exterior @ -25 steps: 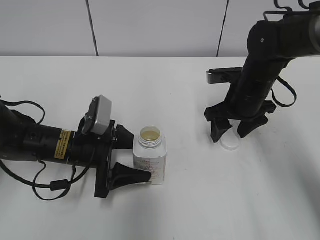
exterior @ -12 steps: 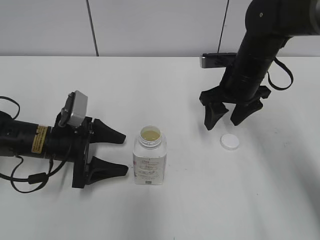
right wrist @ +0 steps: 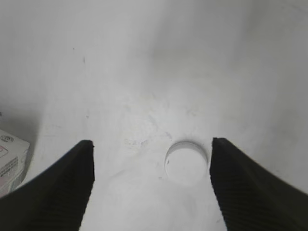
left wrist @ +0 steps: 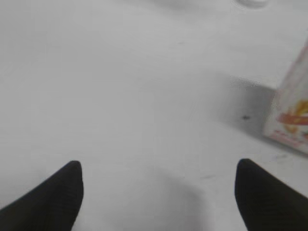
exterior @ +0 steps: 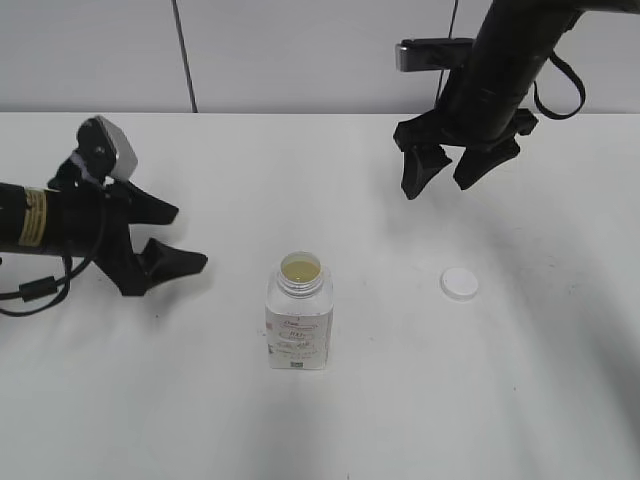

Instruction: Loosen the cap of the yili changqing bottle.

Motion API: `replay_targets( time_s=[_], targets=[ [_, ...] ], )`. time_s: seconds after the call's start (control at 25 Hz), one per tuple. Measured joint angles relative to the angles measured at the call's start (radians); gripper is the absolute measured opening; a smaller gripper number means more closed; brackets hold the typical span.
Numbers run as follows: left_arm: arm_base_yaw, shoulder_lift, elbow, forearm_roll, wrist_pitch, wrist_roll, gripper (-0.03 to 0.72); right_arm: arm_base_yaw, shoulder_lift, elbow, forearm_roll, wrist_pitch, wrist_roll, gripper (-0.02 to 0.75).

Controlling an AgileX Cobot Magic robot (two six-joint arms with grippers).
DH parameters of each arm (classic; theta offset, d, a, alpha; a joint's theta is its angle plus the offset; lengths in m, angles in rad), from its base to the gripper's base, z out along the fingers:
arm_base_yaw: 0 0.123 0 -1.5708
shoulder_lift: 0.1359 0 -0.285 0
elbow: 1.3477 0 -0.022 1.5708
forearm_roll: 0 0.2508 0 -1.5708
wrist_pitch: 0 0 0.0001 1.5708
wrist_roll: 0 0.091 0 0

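The yili changqing bottle (exterior: 299,318) stands upright in the middle of the white table, its neck open with no cap on it. Its lower edge shows at the right of the left wrist view (left wrist: 292,110) and its corner at the left of the right wrist view (right wrist: 10,160). The cap (exterior: 459,283) lies flat on the table to the bottle's right and shows in the right wrist view (right wrist: 186,162). My left gripper (exterior: 178,238) is open and empty, well left of the bottle; it also shows in the left wrist view (left wrist: 158,192). My right gripper (exterior: 446,172) is open and empty, raised above the cap; it also shows in the right wrist view (right wrist: 150,178).
The white table (exterior: 320,420) ends at a pale panelled wall (exterior: 300,50) behind. Black cables trail from the left arm (exterior: 40,285) at the left edge.
My left gripper has drawn back to the left, away from the bottle. My right gripper has risen up and away from the cap, which stays on the table.
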Motion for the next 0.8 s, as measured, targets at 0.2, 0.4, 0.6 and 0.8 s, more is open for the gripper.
replay_targets(
  time_s=[0.2,0.4,0.6,0.8],
  targets=[
    [0.0,-0.136,0.0,-0.233,0.257,-0.033,0.586,0.0,0.0,-0.056,-0.061,0.021,-0.001,0.585],
    [0.001,-0.219,-0.022,-0.5,0.509,-0.037,0.586,0.0,0.0,-0.114,-0.12,0.068,0.0,0.585],
    [0.001,-0.242,-0.073,-0.588,0.725,-0.04,0.575,0.0,0.0,-0.177,-0.186,0.122,0.0,0.585],
    [0.001,-0.269,-0.091,-0.619,0.803,-0.04,0.569,0.0,0.0,-0.218,-0.209,0.134,0.0,0.585]
  ],
)
